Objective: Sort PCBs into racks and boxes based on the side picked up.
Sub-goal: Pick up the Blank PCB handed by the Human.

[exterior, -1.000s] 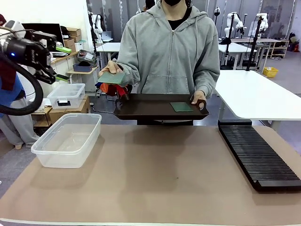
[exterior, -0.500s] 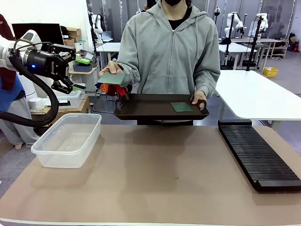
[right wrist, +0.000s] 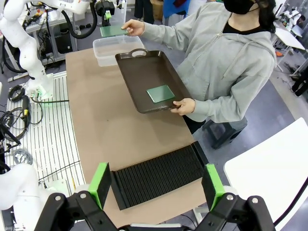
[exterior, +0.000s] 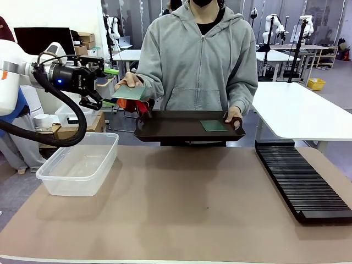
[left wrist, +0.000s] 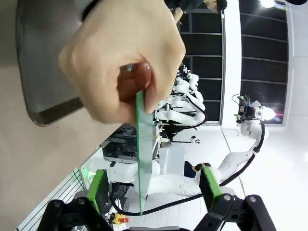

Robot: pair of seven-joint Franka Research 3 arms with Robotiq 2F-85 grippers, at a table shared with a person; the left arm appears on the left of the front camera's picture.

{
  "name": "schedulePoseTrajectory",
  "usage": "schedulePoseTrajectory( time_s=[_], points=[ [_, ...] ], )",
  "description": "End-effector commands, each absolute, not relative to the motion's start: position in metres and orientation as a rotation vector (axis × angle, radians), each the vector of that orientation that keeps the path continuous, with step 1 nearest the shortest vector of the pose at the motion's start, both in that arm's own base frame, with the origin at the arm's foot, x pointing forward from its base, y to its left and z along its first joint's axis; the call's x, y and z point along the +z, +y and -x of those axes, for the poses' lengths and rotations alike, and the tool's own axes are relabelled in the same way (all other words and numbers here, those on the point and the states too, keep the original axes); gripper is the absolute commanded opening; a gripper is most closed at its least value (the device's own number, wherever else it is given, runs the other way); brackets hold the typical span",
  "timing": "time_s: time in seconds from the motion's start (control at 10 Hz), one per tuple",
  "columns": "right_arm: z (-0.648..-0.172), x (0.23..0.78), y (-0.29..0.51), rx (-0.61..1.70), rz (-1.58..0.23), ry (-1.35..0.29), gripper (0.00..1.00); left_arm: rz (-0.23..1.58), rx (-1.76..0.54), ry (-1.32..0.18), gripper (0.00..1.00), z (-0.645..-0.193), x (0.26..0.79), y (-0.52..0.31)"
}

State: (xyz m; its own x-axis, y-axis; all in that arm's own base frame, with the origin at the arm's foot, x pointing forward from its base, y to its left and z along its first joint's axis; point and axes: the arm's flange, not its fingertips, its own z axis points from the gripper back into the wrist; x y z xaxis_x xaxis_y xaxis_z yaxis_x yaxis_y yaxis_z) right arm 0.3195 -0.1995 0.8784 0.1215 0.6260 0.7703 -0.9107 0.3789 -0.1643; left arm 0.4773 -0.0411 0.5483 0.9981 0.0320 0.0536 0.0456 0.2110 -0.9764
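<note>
A person across the table holds out one green PCB [exterior: 132, 92] in one hand [exterior: 127, 81] and a dark brown tray [exterior: 165, 127] in the other. A second PCB [exterior: 212, 125] lies on that tray. My left gripper [exterior: 110, 86] is open right at the offered board. In the left wrist view that PCB [left wrist: 140, 159] stands edge-on between my open green pads [left wrist: 98, 190], untouched, with the person's fingers [left wrist: 120, 57] on its far end. The clear box [exterior: 80, 162] sits front left, the black slotted rack [exterior: 302, 179] at the right. My right gripper [right wrist: 156, 185] hangs open high above the rack [right wrist: 159, 175].
A smaller clear lidded bin [exterior: 77, 113] and cardboard boxes stand behind the table's left edge. A white table [exterior: 297, 110] is at the back right. The brown tabletop [exterior: 187, 203] lies bare between box and rack.
My left arm has swung right from the picture's left edge, up to the board in the person's hand. The person, tray and boards have hardly moved.
</note>
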Motion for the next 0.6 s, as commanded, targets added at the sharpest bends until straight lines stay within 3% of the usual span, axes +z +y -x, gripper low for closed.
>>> schedulePoseTrajectory(
  time_s=[0.0,0.2,0.3,0.5],
  points=[
    [-0.317,0.878,-0.198,1.18,-0.405,-0.892,1.0,1.41,-0.036,-0.066,1.0,-0.491,0.547,-0.049],
    [-0.317,0.878,-0.198,1.18,-0.405,-0.892,1.0,1.423,-0.149,-0.01,1.0,-0.491,0.552,-0.035],
    [-0.317,0.878,-0.198,1.18,-0.405,-0.892,1.0,1.39,-0.025,-0.047,1.0,-0.488,0.546,-0.051],
    [-0.317,0.878,-0.198,1.18,-0.405,-0.892,1.0,1.377,-0.089,-0.098,1.0,-0.484,0.55,-0.041]
  ],
)
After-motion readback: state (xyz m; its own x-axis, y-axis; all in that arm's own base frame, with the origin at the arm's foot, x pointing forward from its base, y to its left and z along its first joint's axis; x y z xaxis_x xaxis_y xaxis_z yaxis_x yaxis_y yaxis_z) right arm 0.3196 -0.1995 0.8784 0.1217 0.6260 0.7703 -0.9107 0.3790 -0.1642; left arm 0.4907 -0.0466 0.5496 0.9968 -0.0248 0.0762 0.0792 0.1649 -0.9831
